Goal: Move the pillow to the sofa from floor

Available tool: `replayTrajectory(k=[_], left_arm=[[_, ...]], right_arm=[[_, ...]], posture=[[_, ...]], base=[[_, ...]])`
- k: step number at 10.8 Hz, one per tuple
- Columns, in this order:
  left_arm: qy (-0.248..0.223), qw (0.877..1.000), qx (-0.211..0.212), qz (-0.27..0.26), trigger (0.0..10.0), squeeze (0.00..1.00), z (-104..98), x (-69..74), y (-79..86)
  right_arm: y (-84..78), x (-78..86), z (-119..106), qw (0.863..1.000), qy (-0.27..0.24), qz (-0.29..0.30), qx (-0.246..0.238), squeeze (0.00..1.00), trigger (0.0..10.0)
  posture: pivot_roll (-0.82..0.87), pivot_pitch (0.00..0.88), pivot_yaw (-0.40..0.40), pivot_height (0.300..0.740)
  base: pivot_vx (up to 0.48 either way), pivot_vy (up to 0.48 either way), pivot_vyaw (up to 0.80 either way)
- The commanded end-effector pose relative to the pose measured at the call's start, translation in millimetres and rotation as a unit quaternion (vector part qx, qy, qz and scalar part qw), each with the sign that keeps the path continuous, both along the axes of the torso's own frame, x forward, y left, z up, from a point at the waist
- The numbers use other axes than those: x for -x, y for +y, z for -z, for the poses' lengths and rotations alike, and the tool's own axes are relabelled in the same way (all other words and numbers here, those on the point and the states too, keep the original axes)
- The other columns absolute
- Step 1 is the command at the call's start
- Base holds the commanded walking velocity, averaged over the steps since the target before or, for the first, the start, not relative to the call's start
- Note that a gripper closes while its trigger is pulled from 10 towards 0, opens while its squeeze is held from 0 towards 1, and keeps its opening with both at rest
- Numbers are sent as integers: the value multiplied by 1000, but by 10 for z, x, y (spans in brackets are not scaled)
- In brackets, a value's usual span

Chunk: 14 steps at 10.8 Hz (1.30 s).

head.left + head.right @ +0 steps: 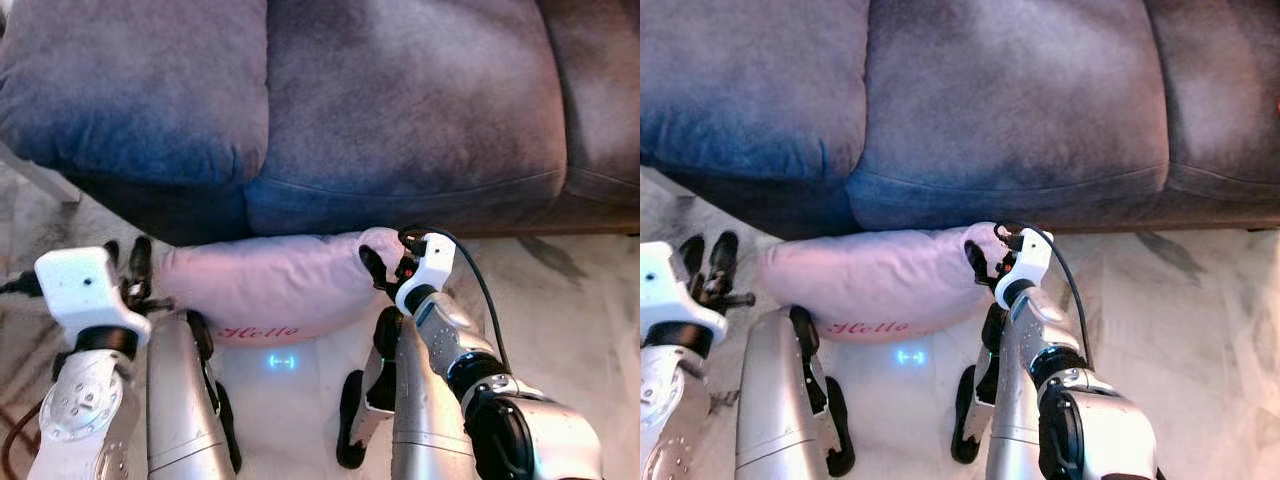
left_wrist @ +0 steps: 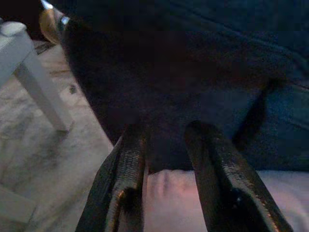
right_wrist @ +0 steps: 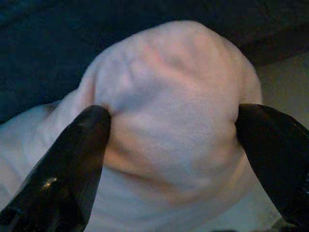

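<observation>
A soft pale pink pillow with a red "Hello" stitched on it (image 1: 265, 288) lies on the floor, pushed up against the front of a big blue-grey fabric sofa (image 1: 400, 110); the floor (image 1: 560, 300) is pale and marbled like stone, with a small blue light spot (image 1: 281, 361) shining on it just in front of the pillow; a white furniture leg (image 2: 41, 89) stands on the floor beside the sofa's end. The right tool (image 3: 174, 125) is at the pillow's right corner, and its two black fingers (image 3: 72, 164) press into the puffy corner from both sides, holding it; the left tool (image 2: 166, 159) is at the pillow's left end, its fingers a narrow way apart, with the pillow's edge showing between them; I cannot tell if they pinch it.
</observation>
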<state>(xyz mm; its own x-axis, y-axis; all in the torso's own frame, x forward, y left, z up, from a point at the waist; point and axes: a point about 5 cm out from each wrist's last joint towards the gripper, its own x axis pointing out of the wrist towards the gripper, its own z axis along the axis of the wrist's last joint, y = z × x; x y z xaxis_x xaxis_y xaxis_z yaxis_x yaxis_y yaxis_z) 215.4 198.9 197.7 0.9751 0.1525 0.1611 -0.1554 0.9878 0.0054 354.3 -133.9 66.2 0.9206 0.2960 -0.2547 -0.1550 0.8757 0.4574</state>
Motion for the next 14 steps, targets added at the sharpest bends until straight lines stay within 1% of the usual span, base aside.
replayTrajectory(k=[1, 2, 3, 4, 7, 12, 13, 14], left_arm=[[0, 1000, 1, 8, 10000, 0, -36, 52, -17], [5, 1000, 1, 17, 10000, 0, -50, 50, -40], [6, 1000, 0, 20, 10000, 0, -63, 51, -53], [8, 1000, -2, 24, 10000, 0, -78, 41, -65], [9, 1000, -2, 30, 10000, 0, -119, 33, -86], [17, 999, 0, 34, 10000, 0, -126, 34, -110], [22, 999, 1, 31, 10000, 0, -111, 28, -106], [47, 999, 24, 13, 10000, 0, -17, 31, -52]], right_arm=[[-13, 120, 180, 999, 33, 0, -2, 0, 10000], [-5, 137, 201, 999, 35, -2, 1, 0, 10000], [-8, 136, 203, 999, 34, 2, 12, 0, 0], [-15, 125, 188, 999, 31, 12, 7, 0, 0], [40, 124, 173, 1000, 22, 0, -7, 0, 0], [41, 145, 194, 1000, 19, 3, -10, 0, 0], [54, 138, 183, 1000, 16, 1, -13, 0, 0], [63, 134, 177, 1000, 15, 0, -13, 0, 0]], posture=[[172, 486, -124, 487], [176, 488, -120, 487], [178, 491, -116, 487], [180, 493, -114, 487], [182, 499, -112, 487], [184, 503, -113, 487], [185, 499, -113, 487], [185, 495, -113, 487]], base=[[0, 0, 0], [0, 0, 0], [0, 0, 0], [0, 0, 0], [0, 0, 0], [0, 0, 0], [0, 0, 0], [0, 0, 0]])
